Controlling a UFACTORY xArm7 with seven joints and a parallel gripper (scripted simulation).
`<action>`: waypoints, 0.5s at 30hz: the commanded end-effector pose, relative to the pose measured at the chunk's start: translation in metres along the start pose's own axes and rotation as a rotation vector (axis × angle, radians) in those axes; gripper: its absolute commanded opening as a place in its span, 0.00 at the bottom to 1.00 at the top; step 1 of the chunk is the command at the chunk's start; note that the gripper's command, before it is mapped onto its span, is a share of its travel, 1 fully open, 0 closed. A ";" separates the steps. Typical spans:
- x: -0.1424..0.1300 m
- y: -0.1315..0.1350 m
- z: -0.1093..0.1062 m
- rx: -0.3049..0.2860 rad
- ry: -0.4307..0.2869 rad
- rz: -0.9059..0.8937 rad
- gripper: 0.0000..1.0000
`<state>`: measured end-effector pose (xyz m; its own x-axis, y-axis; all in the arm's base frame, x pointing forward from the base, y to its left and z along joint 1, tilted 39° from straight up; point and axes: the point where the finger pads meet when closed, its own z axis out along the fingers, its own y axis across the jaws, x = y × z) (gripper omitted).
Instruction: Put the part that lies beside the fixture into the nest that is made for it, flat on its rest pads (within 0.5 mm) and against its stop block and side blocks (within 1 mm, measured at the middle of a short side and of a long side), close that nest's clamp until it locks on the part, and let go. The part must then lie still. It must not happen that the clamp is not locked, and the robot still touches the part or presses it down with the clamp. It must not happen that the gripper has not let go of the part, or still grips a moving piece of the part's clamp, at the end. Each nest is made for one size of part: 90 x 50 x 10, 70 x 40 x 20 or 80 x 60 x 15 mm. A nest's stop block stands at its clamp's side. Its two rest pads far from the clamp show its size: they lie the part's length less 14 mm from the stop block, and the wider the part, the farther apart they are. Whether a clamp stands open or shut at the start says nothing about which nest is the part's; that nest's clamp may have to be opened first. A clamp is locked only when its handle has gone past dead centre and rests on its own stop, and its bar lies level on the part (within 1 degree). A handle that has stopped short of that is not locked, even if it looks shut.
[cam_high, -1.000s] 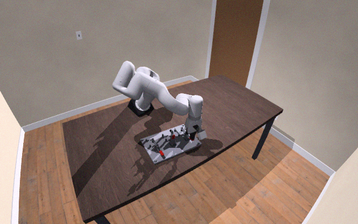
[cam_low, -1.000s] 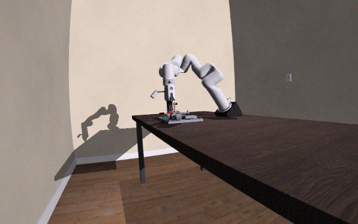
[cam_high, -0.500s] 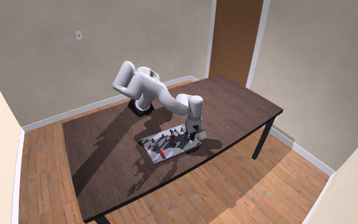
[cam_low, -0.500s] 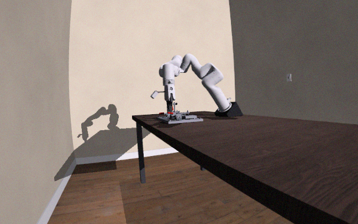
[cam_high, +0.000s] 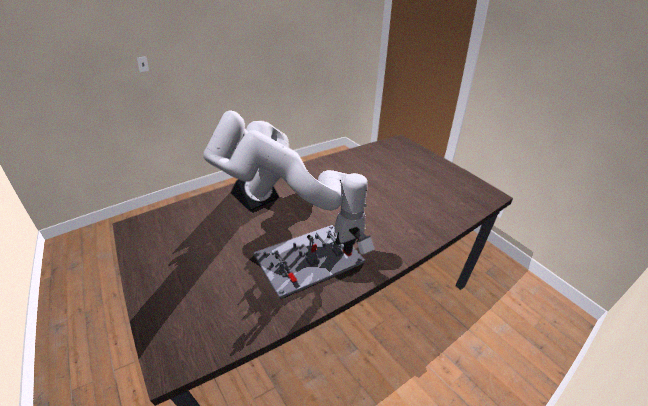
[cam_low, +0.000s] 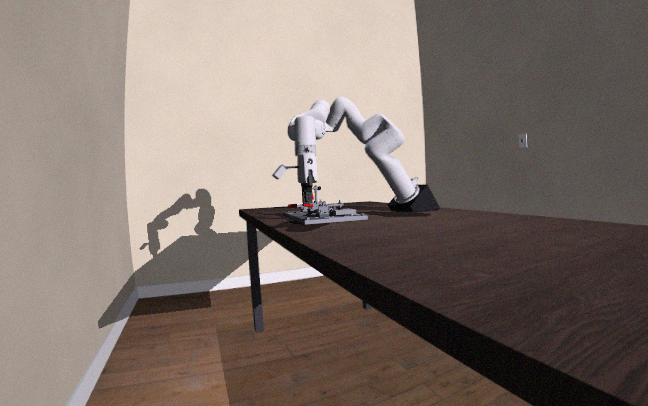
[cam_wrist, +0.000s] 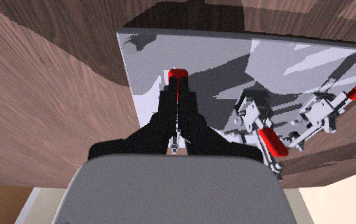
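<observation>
The grey fixture plate (cam_high: 307, 264) lies on the dark table, and it also shows in the wrist view (cam_wrist: 210, 65) and in the exterior view (cam_low: 325, 215). My gripper (cam_wrist: 177, 89) (cam_high: 347, 248) points down over the plate's right end, with its black fingers shut together and nothing between them. The fingertips sit right at the red handle (cam_wrist: 178, 75) of that end's clamp. I cannot tell whether they touch it. Two more clamps with red handles (cam_wrist: 272, 141) (cam_wrist: 352, 93) stand farther along the plate. I cannot make out the part in any view.
The plate's end edge and the table's front edge are close to the gripper (cam_low: 308, 197). The arm's base (cam_high: 255, 197) stands behind the fixture. Small pads and blocks stick up along the back part of the plate.
</observation>
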<state>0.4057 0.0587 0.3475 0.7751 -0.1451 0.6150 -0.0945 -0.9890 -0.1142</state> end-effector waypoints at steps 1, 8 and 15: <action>0.001 0.000 -0.001 0.001 0.003 0.000 0.00; 0.001 0.000 0.000 0.001 0.003 0.000 0.00; 0.001 0.000 0.001 0.001 0.003 0.000 0.00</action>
<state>0.4067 0.0588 0.3462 0.7751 -0.1450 0.6150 -0.0945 -0.9890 -0.1142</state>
